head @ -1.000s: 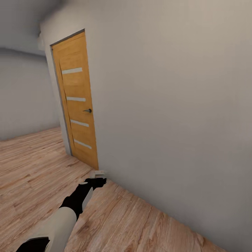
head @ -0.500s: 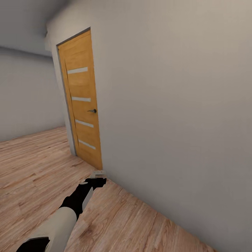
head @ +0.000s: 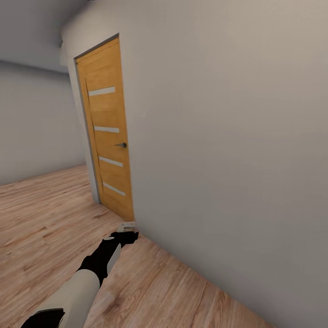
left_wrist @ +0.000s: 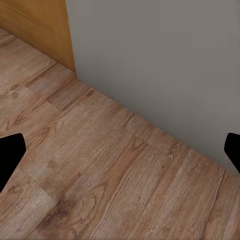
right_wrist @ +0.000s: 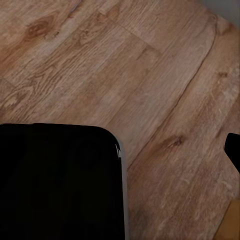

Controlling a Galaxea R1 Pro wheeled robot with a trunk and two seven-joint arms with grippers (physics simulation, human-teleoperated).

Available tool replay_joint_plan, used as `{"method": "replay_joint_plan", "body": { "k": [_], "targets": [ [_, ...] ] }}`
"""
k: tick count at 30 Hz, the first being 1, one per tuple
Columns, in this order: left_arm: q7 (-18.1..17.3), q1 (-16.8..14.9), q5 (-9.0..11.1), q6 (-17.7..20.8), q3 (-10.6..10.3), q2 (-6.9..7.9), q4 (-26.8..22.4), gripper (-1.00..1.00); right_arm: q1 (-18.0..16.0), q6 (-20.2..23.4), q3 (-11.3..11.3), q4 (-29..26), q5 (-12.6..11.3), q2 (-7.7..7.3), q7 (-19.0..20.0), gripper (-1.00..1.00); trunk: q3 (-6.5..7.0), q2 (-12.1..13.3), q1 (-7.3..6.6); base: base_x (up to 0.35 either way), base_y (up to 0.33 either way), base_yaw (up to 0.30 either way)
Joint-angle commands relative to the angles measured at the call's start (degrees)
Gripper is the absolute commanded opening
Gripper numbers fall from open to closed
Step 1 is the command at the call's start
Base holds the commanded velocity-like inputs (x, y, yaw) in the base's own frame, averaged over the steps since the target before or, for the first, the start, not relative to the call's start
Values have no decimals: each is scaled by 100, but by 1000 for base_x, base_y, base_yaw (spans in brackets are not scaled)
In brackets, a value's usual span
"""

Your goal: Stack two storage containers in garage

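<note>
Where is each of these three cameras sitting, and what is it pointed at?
Head view: from the robot's head, facing a grey wall and wooden door; the left arm and left gripper show.
Left wrist view: by the left gripper, looking down at plank floor meeting the wall; dark fingertips show.
Right wrist view: looks down at floor; a black robot part shows.
Shared: the floor.

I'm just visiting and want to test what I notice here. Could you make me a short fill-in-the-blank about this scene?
1. The wooden door in the grey wall is ____ (open/closed).
2. The floor is made of ____ planks.
3. The left gripper holds ____.
4. The door has ____ pale horizontal strips.

Missing words: closed; wood; nothing; four
</note>
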Motion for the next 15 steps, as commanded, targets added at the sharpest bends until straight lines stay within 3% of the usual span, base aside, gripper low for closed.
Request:
{"method": "replay_joint_plan", "body": {
  "k": [1,9,15],
  "targets": [
    [-10,-3,-59,28,38,-10,-9,100,-2,-16,-2,4,28,0,-32,100,-5,-3,0,1,0,212],
    [-12,-3,-54,28,38,-10,-9,100,-2,-16,-2,4,28,2,-30,100,-5,-3,0,0,0,256],
    [-9,-3,-60,28,38,-6,-9,100,-2,-16,-2,4,28,-1,-30,100,-5,-3,0,131,-9,49]
  ]
}}
